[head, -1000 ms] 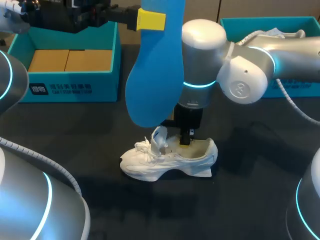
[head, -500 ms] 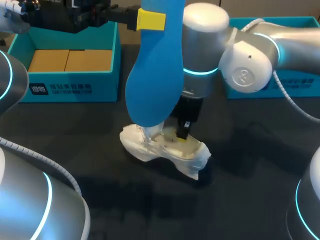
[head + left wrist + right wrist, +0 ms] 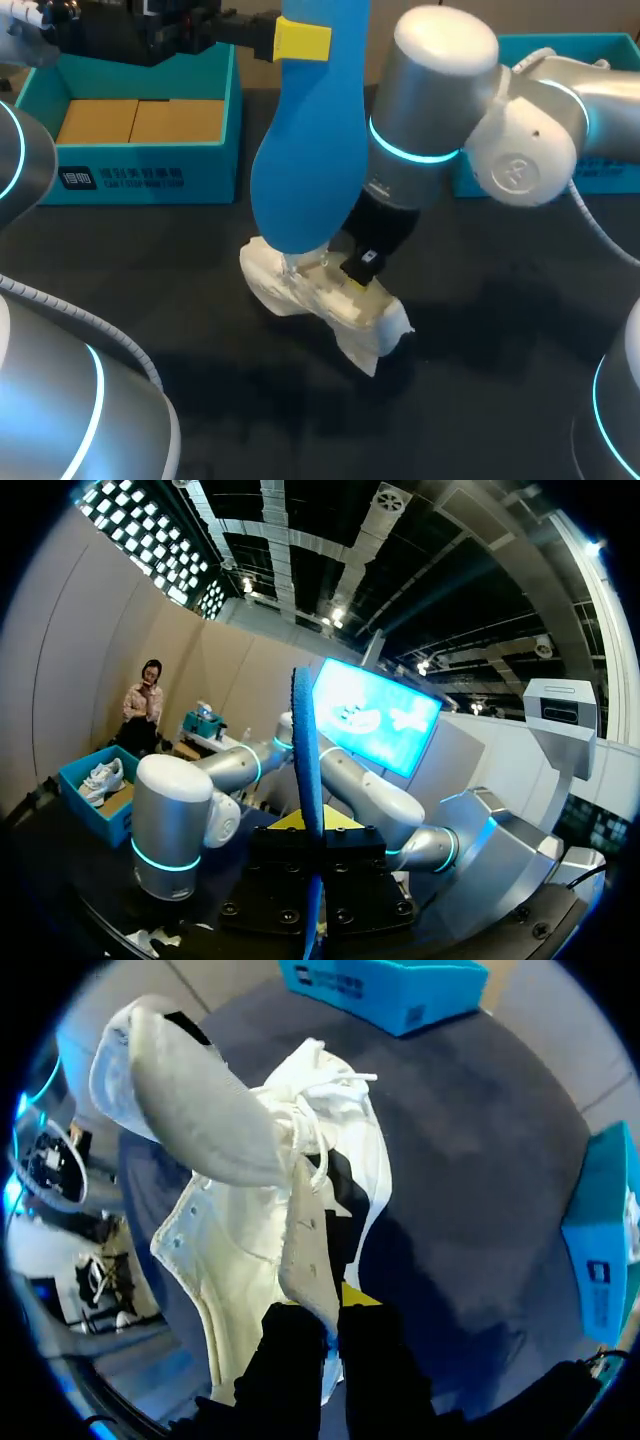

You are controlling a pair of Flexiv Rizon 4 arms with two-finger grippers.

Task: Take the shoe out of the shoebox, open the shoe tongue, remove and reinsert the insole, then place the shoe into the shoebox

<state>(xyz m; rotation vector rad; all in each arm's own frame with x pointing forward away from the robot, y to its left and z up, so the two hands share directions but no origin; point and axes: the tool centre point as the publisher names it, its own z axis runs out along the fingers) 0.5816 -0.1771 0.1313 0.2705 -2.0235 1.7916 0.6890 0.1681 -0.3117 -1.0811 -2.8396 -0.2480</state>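
A blue insole (image 3: 300,170) hangs upright over the table's middle, its middle pinched by my left gripper (image 3: 300,40), which is shut on it. In the left wrist view the insole (image 3: 305,740) stands edge-on between that gripper's (image 3: 312,825) fingers. Below it the white shoe (image 3: 345,315) is held tilted above the black table, heel toward the front right. My right gripper (image 3: 362,268) is shut on the shoe's collar edge. In the right wrist view the gripper (image 3: 335,1305) clamps the thin side wall of the shoe (image 3: 240,1250), and the tongue (image 3: 190,1100) is folded out beyond the laces.
A teal shoebox (image 3: 150,150) with a cardboard floor stands at the back left. A second teal box (image 3: 560,180) at the back right sits behind my right arm's elbow (image 3: 520,160) and holds another white shoe. The insole's lower end hides the shoe's toe part.
My right gripper has swung the shoe round and tipped it, heel now toward the front right; the right arm shifted right. The left arm and insole have not moved.
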